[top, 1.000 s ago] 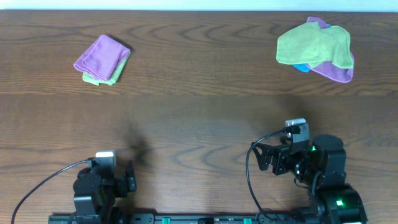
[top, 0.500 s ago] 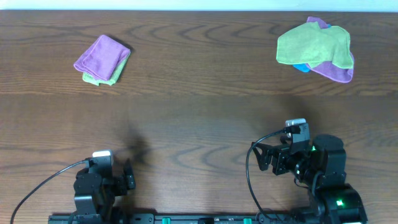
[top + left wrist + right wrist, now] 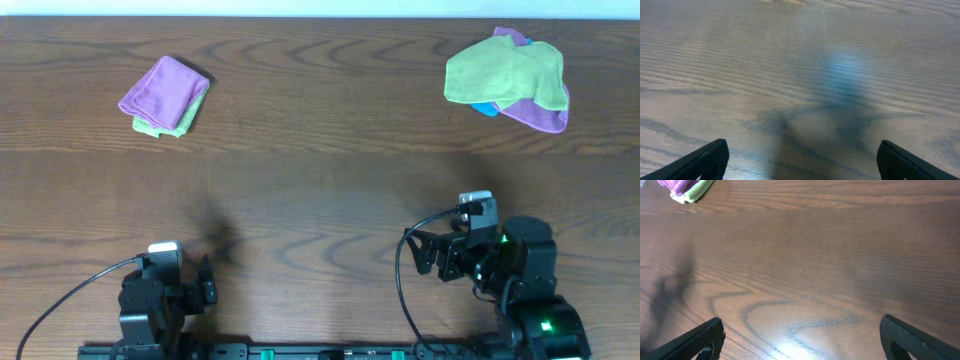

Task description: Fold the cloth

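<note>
A folded purple cloth on a folded green one point(image 3: 163, 95) lies at the far left of the wooden table; it also shows at the top left of the right wrist view point(image 3: 685, 188). A loose heap of green, purple and blue cloths point(image 3: 508, 78) lies at the far right. My left gripper point(image 3: 208, 281) is open and empty near the front edge, its fingertips wide apart over bare wood point(image 3: 800, 160). My right gripper point(image 3: 425, 252) is open and empty at the front right, fingertips wide apart over bare wood point(image 3: 800, 340). Both are far from the cloths.
The brown wooden table point(image 3: 320, 190) spans the view. A dark rail point(image 3: 300, 352) runs along the front edge between the arm bases. A black cable point(image 3: 402, 290) loops beside the right arm.
The left arm has stayed still. The right arm and the cloths have not moved.
</note>
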{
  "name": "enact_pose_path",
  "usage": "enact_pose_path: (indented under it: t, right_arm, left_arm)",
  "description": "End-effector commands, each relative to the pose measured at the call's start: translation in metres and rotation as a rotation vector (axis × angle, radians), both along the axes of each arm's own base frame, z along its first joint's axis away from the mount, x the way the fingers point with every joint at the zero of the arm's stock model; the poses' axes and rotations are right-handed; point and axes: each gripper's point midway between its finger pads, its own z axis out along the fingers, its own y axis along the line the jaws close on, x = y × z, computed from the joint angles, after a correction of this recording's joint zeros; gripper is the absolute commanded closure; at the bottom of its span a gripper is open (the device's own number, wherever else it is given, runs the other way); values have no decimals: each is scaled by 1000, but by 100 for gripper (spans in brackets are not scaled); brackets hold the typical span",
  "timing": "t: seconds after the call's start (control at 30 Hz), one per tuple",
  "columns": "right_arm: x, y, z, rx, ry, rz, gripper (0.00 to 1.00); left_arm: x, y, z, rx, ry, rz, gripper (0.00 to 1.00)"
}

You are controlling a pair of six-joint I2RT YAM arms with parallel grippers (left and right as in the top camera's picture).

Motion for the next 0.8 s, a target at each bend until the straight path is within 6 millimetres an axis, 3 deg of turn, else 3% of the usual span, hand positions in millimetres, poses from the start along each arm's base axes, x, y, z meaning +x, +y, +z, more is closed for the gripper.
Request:
enact_pose_path:
  t: [0.0,0.07,0.23,0.37,0.77]
  right_arm:
    - [-4,-1,3,10,-13,-5,1]
    - [-8,-2,6,4,-25,-10,1]
    - [-11,-38,3,-178,-129,-127,1]
    - [-13,-50,-12,-250,-190,-134,1]
    - [-15,-61,-56,-305,-221,-152,1]
  left_arm:
    - [-6,3,-22,7,64,16,5]
    - [-6,3,-22,7,64,16,5]
    - [-6,3,-22,7,64,16,4]
    - [-6,3,-22,7,64,15,5]
    - [-6,3,-22,7,64,15,5]
